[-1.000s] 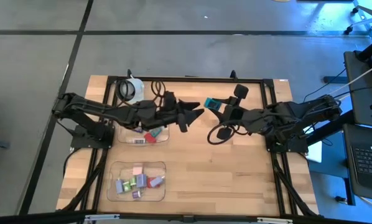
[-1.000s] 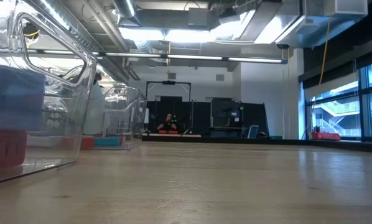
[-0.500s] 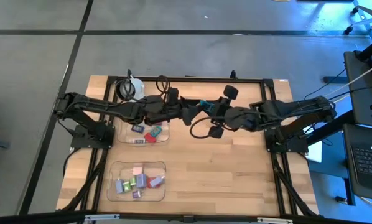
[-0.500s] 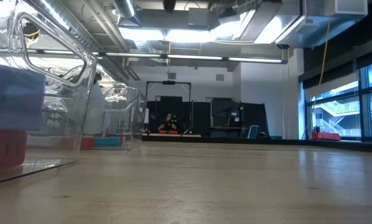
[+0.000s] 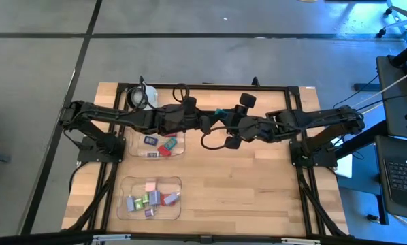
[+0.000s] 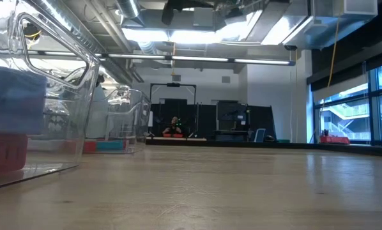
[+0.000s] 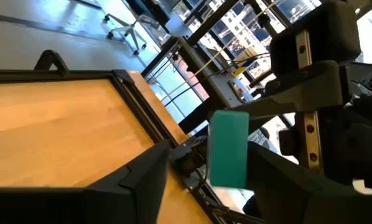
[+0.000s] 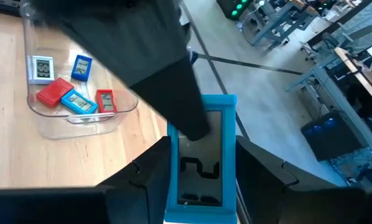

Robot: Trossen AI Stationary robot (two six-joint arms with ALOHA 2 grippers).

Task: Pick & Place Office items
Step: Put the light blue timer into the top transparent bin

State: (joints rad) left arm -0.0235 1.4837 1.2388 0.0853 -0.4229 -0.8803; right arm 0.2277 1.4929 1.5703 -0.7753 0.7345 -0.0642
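Mid-air handover of one teal-blue office item (image 8: 201,155) above the table's middle.
Right gripper (image 5: 225,121) clamps the item; left gripper (image 5: 209,124) stands partly spread around it — grip not confirmed. Next: left closes, right releases. Contact is hard to make out in the high view.

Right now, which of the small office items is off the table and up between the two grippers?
The teal-blue piece: it sits between the right gripper fingers, facing the left gripper; all others lie in the two clear trays.
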